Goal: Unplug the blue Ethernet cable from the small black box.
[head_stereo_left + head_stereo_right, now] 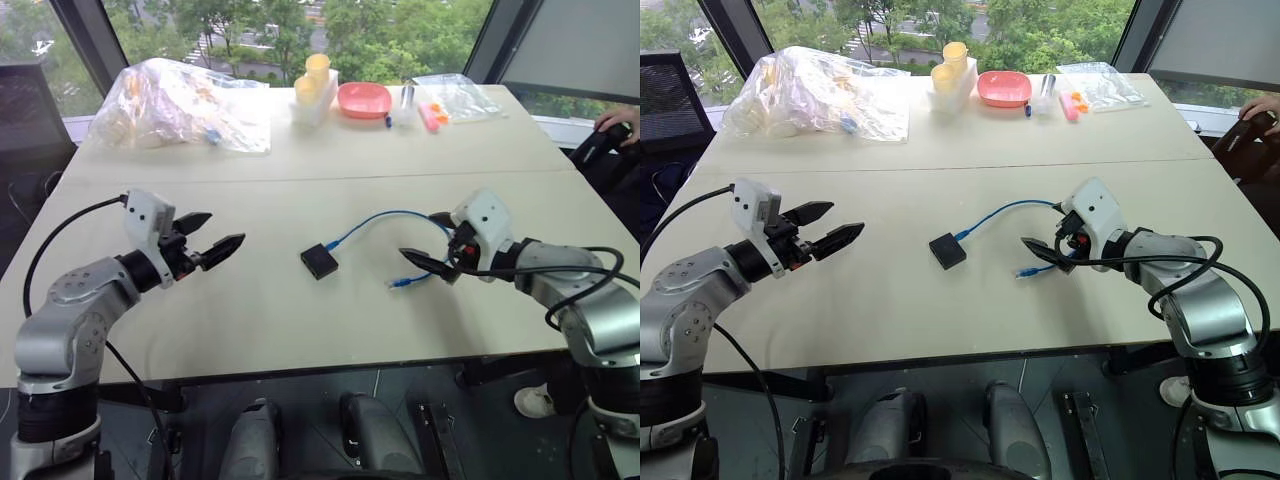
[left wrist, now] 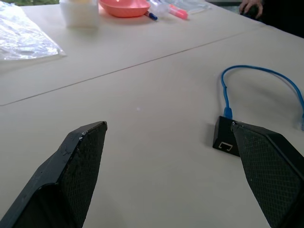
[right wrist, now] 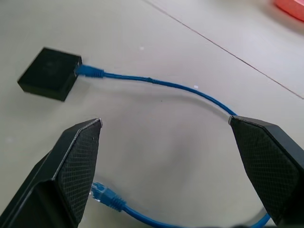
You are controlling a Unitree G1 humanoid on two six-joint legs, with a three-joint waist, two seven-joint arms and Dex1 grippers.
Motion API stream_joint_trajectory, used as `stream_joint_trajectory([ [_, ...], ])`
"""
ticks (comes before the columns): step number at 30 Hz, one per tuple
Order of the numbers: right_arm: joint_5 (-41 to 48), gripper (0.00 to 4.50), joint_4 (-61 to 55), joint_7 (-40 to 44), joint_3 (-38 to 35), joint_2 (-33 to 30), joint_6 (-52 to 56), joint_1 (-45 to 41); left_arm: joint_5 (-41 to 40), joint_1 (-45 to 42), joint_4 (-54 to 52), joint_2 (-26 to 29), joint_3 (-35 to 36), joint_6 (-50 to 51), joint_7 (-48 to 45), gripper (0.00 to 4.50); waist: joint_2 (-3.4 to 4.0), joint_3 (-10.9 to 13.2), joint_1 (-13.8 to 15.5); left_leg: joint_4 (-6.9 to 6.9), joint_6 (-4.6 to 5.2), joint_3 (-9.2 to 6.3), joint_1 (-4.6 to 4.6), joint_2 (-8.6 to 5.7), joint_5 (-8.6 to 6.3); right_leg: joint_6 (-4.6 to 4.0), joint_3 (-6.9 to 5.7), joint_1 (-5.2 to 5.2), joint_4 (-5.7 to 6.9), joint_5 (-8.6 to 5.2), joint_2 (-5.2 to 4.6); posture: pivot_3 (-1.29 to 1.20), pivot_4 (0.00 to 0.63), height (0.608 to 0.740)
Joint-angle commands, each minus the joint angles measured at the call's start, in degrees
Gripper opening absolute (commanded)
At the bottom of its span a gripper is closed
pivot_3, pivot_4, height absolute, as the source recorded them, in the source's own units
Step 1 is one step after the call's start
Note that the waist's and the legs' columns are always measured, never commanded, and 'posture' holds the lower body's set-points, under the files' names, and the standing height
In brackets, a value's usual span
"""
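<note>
Left eye view: no readable writing or brands.
box (image 1: 318,261): mid-desk, cable (image 1: 385,217) plugged in, free plug loose.
left gripper (image 1: 213,236): jaws spread, empty, near left edge.
right gripper (image 1: 432,243): jaws spread, over cable loop.
desk (image 1: 250,320): beige, seam across.
room: windows, trees outside.

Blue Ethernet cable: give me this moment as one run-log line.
blue Ethernet cable: plugged into small black box, free plug on table | left gripper: open, empty | right gripper: open, over cable loop
</note>
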Motion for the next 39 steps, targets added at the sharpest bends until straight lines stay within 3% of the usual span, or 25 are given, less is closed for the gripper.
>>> stream_joint_trajectory([
  [1,-1.00,4.50,-0.31,1.06,-0.54,-0.59,-1.76,-1.02,-1.59,-0.20,-0.33,0.01,1.11,-1.07,0.36,4.39,0.00,0.00,0.09,-0.08,0.00,0.01,0.00,-0.01,0.00,0.01,0.00,-0.01,-0.03,0.00,0.00,0.00,0.150,0.740],
  [11,-6.34,4.50,0.79,7.34,5.92,-2.96,-5.90,-5.74,-3.25,-0.58,-0.39,1.00,-1.35,-0.83,-0.68,4.39,0.00,0.00,-0.05,-0.14,0.01,0.01,0.02,-0.01,0.01,0.03,-0.01,-0.04,-0.03,-0.01,0.02,0.00,0.150,0.740],
  [15,-18.03,4.50,9.86,12.61,17.03,-3.09,-17.76,-15.92,-4.72,1.45,-0.41,6.32,-3.09,0.24,-7.84,4.39,0.01,0.01,-0.90,-0.18,0.01,0.00,0.05,0.00,0.01,0.02,-0.02,-0.08,-0.01,-0.01,0.04,0.00,0.150,0.740],
  [21,-24.36,4.50,38.06,23.27,26.84,9.16,-30.99,-36.05,-7.56,3.29,0.53,13.38,-1.86,1.18,-15.61,4.39,0.01,0.05,-2.34,-0.32,0.01,0.04,0.00,0.01,0.01,0.00,-0.01,-0.22,-0.02,0.00,0.05,0.00,0.150,0.740],
  [28,-29.55,4.50,68.81,32.22,30.72,21.34,-45.04,-50.51,-8.63,6.69,-2.30,13.55,0.44,1.61,-13.76,4.39,0.06,0.08,-2.71,-0.33,0.02,0.10,-0.14,0.00,0.02,0.03,-0.03,-0.28,0.03,-0.02,0.00,0.00,0.150,0.740],
  [33,-38.04,4.50,85.46,31.61,34.85,28.26,-56.17,-57.22,-9.86,10.20,-6.05,12.15,1.86,2.30,-10.43,4.39,0.11,0.11,-2.76,-0.35,0.01,0.10,-0.14,0.03,0.02,0.03,-0.04,-0.37,0.13,-0.01,0.00,0.00,0.150,0.740],
  [39,-48.77,4.50,93.04,23.19,39.98,33.54,-64.04,-59.86,-10.73,10.67,-7.95,11.07,2.16,2.91,-6.59,4.39,0.09,0.09,-3.18,-0.34,-0.13,0.11,-0.05,0.02,0.08,-0.01,-0.03,-0.39,0.29,0.00,-0.05,0.00,0.150,0.740],
])
